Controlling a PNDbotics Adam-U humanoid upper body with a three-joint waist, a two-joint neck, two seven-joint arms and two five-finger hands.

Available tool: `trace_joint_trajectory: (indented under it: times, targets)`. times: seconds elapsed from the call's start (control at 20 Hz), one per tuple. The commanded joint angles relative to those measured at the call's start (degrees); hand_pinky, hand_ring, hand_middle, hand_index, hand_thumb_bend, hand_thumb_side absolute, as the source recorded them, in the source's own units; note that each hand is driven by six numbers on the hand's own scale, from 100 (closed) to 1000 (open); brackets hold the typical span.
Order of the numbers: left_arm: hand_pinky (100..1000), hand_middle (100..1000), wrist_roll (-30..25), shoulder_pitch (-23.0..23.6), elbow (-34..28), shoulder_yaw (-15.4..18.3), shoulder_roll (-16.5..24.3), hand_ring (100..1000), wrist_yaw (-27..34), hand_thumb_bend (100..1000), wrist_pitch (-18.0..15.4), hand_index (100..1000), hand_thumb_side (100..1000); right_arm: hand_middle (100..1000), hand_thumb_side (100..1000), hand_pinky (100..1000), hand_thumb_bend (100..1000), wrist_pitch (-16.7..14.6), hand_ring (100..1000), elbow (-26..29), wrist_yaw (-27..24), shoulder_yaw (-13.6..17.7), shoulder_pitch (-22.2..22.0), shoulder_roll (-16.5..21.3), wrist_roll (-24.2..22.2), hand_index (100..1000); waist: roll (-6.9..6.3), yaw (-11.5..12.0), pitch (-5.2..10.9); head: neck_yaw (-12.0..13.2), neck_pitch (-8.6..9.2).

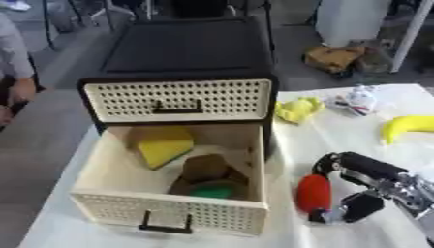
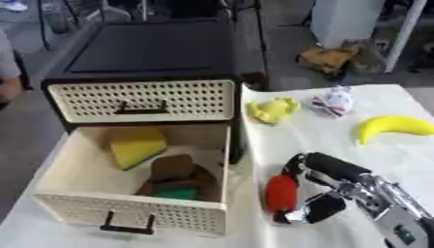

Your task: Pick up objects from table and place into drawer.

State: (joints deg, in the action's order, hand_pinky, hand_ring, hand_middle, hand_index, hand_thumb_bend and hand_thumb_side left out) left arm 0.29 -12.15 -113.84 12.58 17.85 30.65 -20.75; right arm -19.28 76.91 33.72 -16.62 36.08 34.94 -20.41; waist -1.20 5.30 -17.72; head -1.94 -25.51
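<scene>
The cabinet (image 1: 182,53) stands at the table's (image 1: 339,131) left, its upper drawer front (image 1: 178,99) closed and its lower drawer (image 1: 127,203) pulled out toward the robot, open at the top. Inside it lie a yellow wedge (image 1: 162,147), a brown piece (image 1: 206,169) and something green (image 1: 211,192). On the white cloth to the drawer's right, well beyond the hand, rest a banana (image 1: 407,127), a yellow toy (image 1: 298,109) and a small white and red thing (image 1: 356,100). The right hand (image 2: 326,186) comes in from the lower right; its fingers above and thumb below curl about a red object (image 2: 281,193), which stands just beside the drawer's right wall. That object is an elongated oval, its long axis running nearly away from the robot, roughly parallel to the drawer's side. The open drawer lies directly to the left of the hand and its load, with only the wall between, so the coming move looks like a short lift and a sideways carry left over that wall. The left hand shows in neither view, so the right is the only one placed to do it. Whether the object is clear of the cloth cannot be told.
</scene>
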Motion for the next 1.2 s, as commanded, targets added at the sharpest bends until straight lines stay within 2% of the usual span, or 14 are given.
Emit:
trace_joint_trajectory:
  times: [0.05,0.25,0.8,0.85,1.0,1.05,1.1,1.15,1.2]
  targets:
    - [100,100,0.07,-0.56,-0.75,0.67,0.85,100,-0.45,100,0.21,863,630,407,598,680,500,0.19,780,0.15,0.16,0.22,0.58,0.81,0.74,631,0.03,-0.10,0.89,-1.24,0.60]
    - [100,100,0.12,-0.50,-0.75,0.68,0.83,100,-0.56,100,0.10,862,630,398,594,675,465,0.42,777,0.19,-0.05,0.26,0.54,0.81,1.58,621,-0.07,-0.15,0.95,-2.49,0.50]
    - [100,100,0.16,-0.47,-0.75,0.68,0.72,100,-0.74,100,0.17,859,630,384,617,669,500,1.45,771,3.18,-1.94,0.76,0.52,1.29,3.62,609,-0.19,-0.39,1.01,-2.45,0.44]
    - [100,100,0.17,-0.43,-0.75,0.70,0.74,100,-0.73,100,0.14,859,629,369,664,660,527,1.38,767,3.53,-2.16,1.03,0.80,1.06,3.80,593,-0.25,-0.40,1.10,-2.19,0.34]
    - [100,100,0.21,-0.36,-0.75,0.76,0.89,100,-0.58,100,-0.07,859,629,366,691,650,528,1.42,762,7.07,-4.33,2.99,1.68,0.73,5.95,587,-0.27,-0.42,1.21,-1.69,0.14]
    - [100,100,0.18,-0.34,-0.75,0.75,0.90,100,-0.56,100,-0.07,859,629,366,768,648,524,1.60,761,8.55,-5.24,3.38,2.11,0.62,6.85,586,-0.26,-0.41,1.23,-1.62,0.05]
    - [100,100,0.14,-0.33,-0.75,0.74,0.91,100,-0.56,100,-0.07,859,629,364,702,646,542,1.91,761,10.04,-6.16,3.62,2.52,0.53,7.74,585,-0.25,-0.41,1.23,-1.57,0.00]
    - [100,100,0.10,-0.32,-0.75,0.72,0.92,100,-0.56,100,-0.06,858,629,364,712,644,545,2.33,760,11.48,-7.04,3.81,2.96,0.39,8.48,583,-0.25,-0.38,1.26,-1.55,-0.09]
    - [100,100,0.06,-0.31,-0.75,0.71,0.93,100,-0.55,100,-0.07,858,629,367,849,642,529,2.80,758,12.88,-7.91,3.99,3.62,0.19,9.22,583,-0.24,-0.38,1.28,-1.51,-0.15]
